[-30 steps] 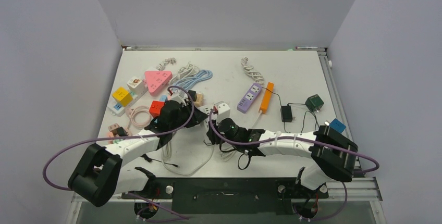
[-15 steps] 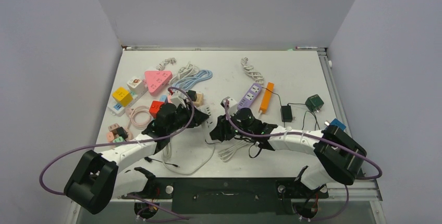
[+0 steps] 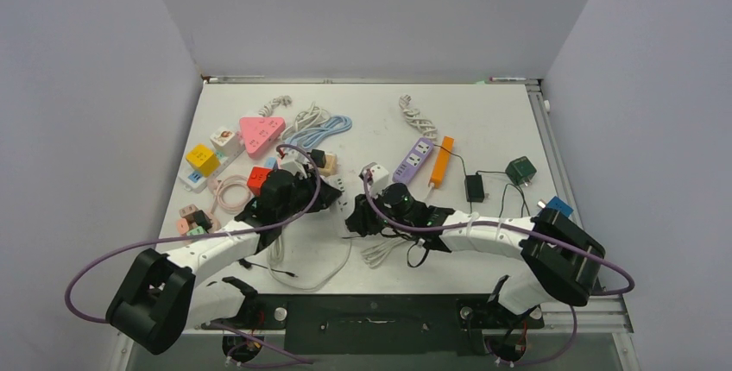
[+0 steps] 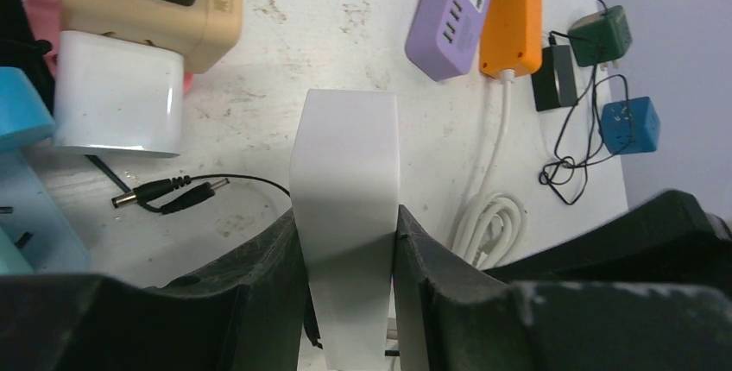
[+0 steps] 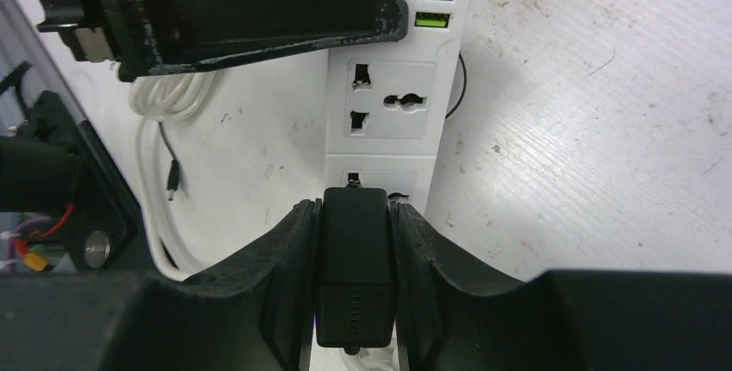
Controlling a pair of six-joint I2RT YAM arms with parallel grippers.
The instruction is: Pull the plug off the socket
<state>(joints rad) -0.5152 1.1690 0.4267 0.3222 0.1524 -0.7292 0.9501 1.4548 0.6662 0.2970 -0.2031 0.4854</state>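
My right claw is clamped on the black rectangular plastic plug, one finger flat against each long side. The plug's nose meets the end socket of the white plastic power strip – whether its pins are fully seated I cannot tell. My left claw is closed across that same strip, pinning it from both sides near the table's middle.

I judge the plug to be light, rigid and smooth-sided, so it could slip under a weak grip. The hold belongs on the hard body, never the cord, and the pull should run straight back along the pins. The strip is light too – unless braced, it would simply follow.

Beyond lie a purple power strip and an orange one.
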